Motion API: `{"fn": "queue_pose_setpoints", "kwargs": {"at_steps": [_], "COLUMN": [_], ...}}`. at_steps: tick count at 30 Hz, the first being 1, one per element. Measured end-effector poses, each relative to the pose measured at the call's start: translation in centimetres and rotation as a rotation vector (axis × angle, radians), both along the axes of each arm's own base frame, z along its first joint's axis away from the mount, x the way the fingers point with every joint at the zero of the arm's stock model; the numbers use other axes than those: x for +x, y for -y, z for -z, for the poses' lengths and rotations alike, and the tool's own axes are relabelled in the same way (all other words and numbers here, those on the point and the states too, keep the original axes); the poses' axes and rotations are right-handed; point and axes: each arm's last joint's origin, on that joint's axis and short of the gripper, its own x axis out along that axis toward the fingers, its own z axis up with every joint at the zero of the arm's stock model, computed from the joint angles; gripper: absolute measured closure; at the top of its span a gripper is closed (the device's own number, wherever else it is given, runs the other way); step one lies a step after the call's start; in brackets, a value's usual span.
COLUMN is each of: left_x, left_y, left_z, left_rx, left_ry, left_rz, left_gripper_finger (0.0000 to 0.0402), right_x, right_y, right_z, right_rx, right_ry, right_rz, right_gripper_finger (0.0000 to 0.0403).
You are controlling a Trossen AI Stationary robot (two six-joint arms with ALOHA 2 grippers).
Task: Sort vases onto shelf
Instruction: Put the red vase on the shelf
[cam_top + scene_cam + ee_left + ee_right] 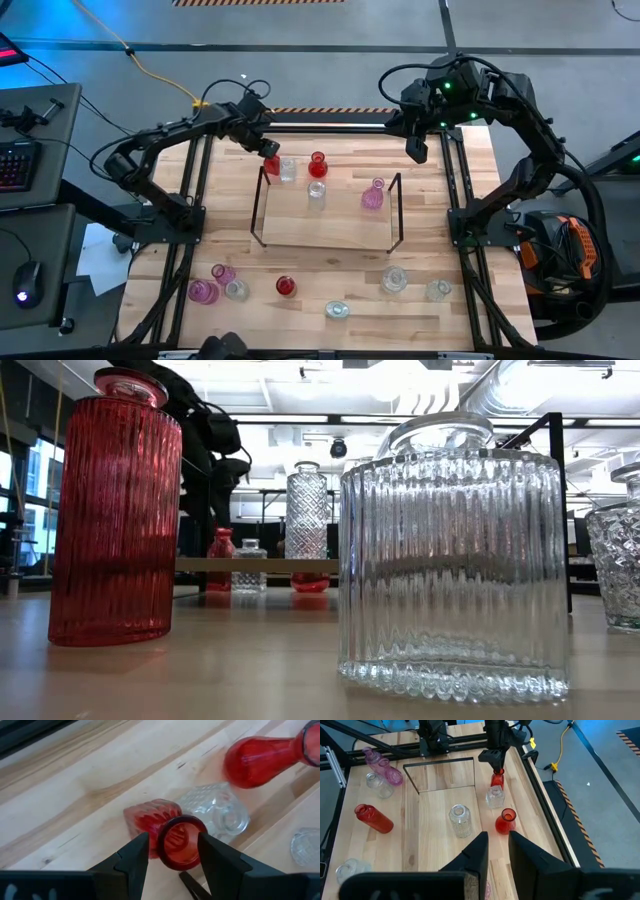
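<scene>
Two left gripper (172, 857) fingers bracket a ribbed red glass vase's (165, 832) round neck.

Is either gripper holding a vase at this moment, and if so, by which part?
The left gripper is not yet closed around the neck of a red vase, just below its rim. The right gripper holds nothing.

clear vase (306, 847) cut off at edge, red vase (267, 756) blurred

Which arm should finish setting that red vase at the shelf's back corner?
Left. Its hand already brackets the red vase by the neck at the shelf; the right hand hangs empty beyond the far edge.
</scene>
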Motion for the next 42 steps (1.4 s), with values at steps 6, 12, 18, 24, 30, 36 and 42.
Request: {"fn": "queue_pose_setpoints", "kwargs": {"at_steps": [6,12,18,24,30,36,42], "left_x": [0.3,0.6,0.6,0.6,0.5,0.0,-1.5], "left_y": [-0.2,-0.2,-0.3,-0.3,-0.2,0.1,0.4], "left_z": [0.9,1.4,1.5,1.4,1.4,0.6,-1.6], "left_rx": [-0.021,-0.026,-0.016,-0.007,-0.026,0.006,0.049], "left_ry": [-0.030,-0.046,-0.054,-0.060,-0.053,-0.060,-0.008], "left_rz": [0.000,0.005,0.019,0.022,0.026,0.013,-0.039], "left_gripper_finger": [0.0243,0.0243,0.0267,0.0347,0.0382,0.0382,0.0389], "right_x": [0.0,0.0,0.0,0.0,0.0,0.0,0.0], "right_y": [0.0,0.0,0.0,0.0,0.0,0.0,0.0], "right_z": [0.0,0.0,0.0,0.0,0.0,0.0,0.0], "right_rx": [0.002,0.007,0.007,0.007,0.006,0.005,0.005], "right_ry": [0.000,0.002,0.002,0.002,0.002,0.002,0.002], "right_rz": [0.002,-0.004,-0.005,-0.005,-0.006,-0.006,-0.006], "right_gripper_finger": [0.0346,0.0346,0.0346,0.0346,0.0346,0.0346,0.0346]}}
